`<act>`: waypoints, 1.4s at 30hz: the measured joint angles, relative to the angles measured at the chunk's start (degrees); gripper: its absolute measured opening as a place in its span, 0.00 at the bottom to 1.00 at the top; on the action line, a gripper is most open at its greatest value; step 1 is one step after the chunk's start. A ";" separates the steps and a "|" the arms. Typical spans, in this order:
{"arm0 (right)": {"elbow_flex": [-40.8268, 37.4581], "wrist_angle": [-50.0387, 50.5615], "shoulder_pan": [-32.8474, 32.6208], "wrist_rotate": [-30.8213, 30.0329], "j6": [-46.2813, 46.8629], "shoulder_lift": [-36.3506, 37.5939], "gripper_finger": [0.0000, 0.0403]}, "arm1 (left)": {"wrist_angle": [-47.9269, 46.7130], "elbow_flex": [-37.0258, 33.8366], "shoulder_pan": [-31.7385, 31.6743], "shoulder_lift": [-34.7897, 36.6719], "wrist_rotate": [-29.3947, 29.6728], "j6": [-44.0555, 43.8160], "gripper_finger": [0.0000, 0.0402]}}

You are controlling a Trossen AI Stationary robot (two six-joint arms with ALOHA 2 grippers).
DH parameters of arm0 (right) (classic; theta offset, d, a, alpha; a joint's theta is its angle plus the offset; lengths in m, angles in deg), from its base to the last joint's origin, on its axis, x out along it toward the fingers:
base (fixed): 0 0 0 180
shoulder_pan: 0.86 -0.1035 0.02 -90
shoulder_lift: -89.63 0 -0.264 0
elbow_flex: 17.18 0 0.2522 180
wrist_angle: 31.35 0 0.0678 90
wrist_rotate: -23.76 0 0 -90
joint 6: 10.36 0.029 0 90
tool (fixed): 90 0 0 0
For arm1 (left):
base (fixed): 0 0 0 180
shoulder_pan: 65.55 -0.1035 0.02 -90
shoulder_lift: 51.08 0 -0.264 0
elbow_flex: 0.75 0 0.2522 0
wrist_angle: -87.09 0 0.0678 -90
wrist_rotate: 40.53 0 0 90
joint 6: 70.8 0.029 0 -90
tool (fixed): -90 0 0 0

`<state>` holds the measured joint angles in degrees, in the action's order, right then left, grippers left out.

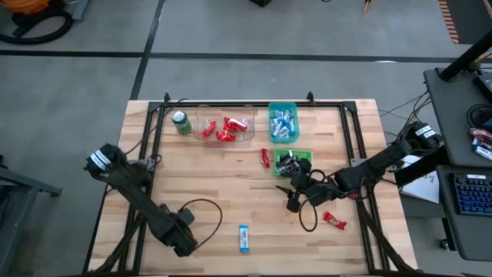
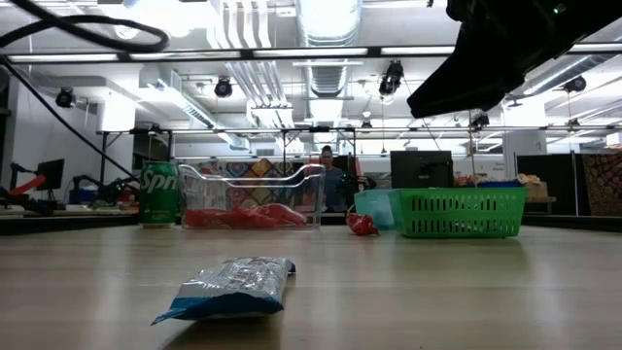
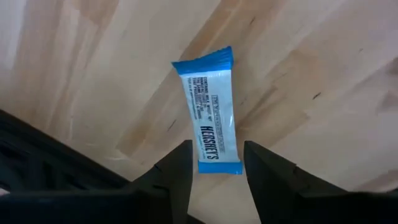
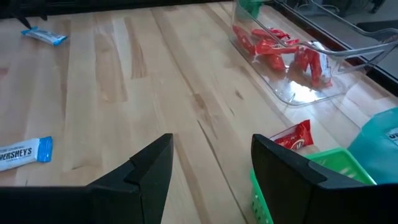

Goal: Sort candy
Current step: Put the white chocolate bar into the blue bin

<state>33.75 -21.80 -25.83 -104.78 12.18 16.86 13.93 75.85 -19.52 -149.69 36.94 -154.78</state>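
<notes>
The spread left gripper point(image 3: 216, 174) hangs directly over the light blue-and-white wrapped candy bar point(image 3: 211, 112), whose long axis runs away between its 2 fingers.

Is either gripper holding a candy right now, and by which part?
Neither. The left gripper stands open over the blue-and-white bar; the right gripper is open and empty.

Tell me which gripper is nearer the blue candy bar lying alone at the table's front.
Left. The left gripper hovers right over the blue candy bar, fingers open astride one end. The right gripper is off by the green basket, open.
</notes>
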 joint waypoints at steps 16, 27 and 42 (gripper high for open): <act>0.02 -1.22 0.00 2.65 -0.44 0.01 0.51 | 0.46 0.44 0.30 -5.74 6.92 1.01 0.46; 0.04 -0.55 -1.70 5.99 -4.26 6.40 0.51 | 3.75 0.68 1.07 -5.57 12.49 7.12 0.04; -0.17 -4.14 -4.52 6.01 -8.94 5.39 0.51 | 31.17 1.89 -5.04 8.96 58.48 49.96 0.00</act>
<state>33.57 -25.94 -30.36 -98.78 3.24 22.24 45.10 77.74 -24.56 -140.73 95.42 -104.83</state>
